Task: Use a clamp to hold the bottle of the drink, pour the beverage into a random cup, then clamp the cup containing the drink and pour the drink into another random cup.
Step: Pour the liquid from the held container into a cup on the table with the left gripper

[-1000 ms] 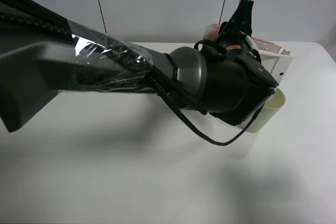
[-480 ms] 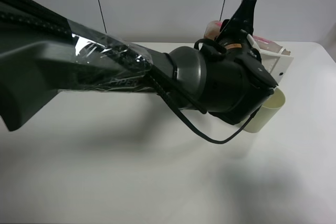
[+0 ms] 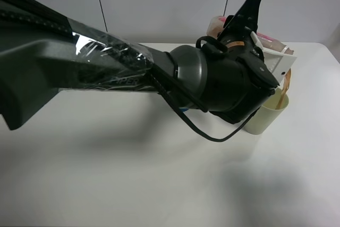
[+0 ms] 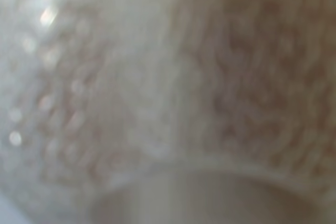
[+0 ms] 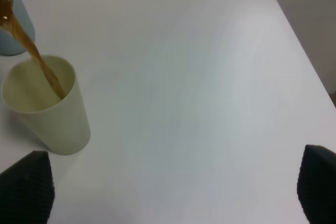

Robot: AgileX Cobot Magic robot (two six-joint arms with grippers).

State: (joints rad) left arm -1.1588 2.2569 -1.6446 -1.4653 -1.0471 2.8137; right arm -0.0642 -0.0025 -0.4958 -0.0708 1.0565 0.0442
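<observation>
My left arm reaches across the exterior view to the back right. My left gripper (image 3: 248, 22) is shut on the drink bottle (image 3: 273, 57), a whitish bottle held tilted. A thin brown stream (image 3: 287, 82) falls from it into a cream cup (image 3: 267, 116) standing on the table. The left wrist view is a close blur of the bottle (image 4: 173, 93). The right wrist view shows the stream (image 5: 39, 64) entering the cream cup (image 5: 50, 114), with a pale blue cup (image 5: 13, 30) just beyond it. My right gripper (image 5: 168, 192) is open and empty, a little way from the cream cup.
The white table (image 3: 133, 174) stretches to the front and left. Its right edge (image 5: 299, 40) runs well away from the cups. My left arm hides the pale blue cup and much of the table's back in the exterior view.
The left gripper has tipped the bottle further, and a brown stream now falls into the cream cup, where none showed before.
</observation>
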